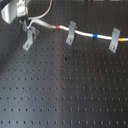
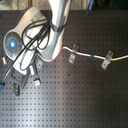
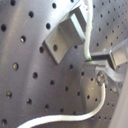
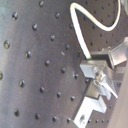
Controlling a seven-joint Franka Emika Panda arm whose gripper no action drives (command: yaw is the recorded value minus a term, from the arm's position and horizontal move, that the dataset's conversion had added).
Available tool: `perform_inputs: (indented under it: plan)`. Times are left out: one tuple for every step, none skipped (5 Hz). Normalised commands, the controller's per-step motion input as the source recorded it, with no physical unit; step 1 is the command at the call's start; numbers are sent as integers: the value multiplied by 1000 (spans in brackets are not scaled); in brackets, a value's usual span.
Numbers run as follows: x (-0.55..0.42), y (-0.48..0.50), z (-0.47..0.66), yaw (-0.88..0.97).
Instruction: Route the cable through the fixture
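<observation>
The cable (image 1: pixel 47 24) is a thin white cord with a red band (image 1: pixel 57 26) and a blue band (image 1: pixel 95 36). It runs rightward through two upright grey clips (image 1: pixel 71 32) (image 1: pixel 115 40). The fixture (image 1: pixel 30 38) leans diagonally at the first exterior view's upper left. My gripper (image 1: pixel 25 23) sits just above the fixture's top, shut on the cable partway along its length. In the first wrist view the cable (image 3: pixel 88 40) passes beside the fixture (image 3: pixel 64 36) into the fingers (image 3: pixel 111 58). The second wrist view shows the cable (image 4: pixel 81 42) and the fixture (image 4: pixel 92 104).
Everything stands on a black perforated board (image 1: pixel 65 90). In the second exterior view the white arm (image 2: pixel 47 35) and its black hoses cover the left side, and the two upright clips (image 2: pixel 73 53) (image 2: pixel 106 60) carry the cable (image 2: pixel 90 54).
</observation>
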Motion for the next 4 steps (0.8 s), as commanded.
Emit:
perform_inputs:
  plan:
    - [-156,130,31,294]
    - [-163,104,0,306]
    - [-141,30,0,277]
    - [-32,-31,48,63]
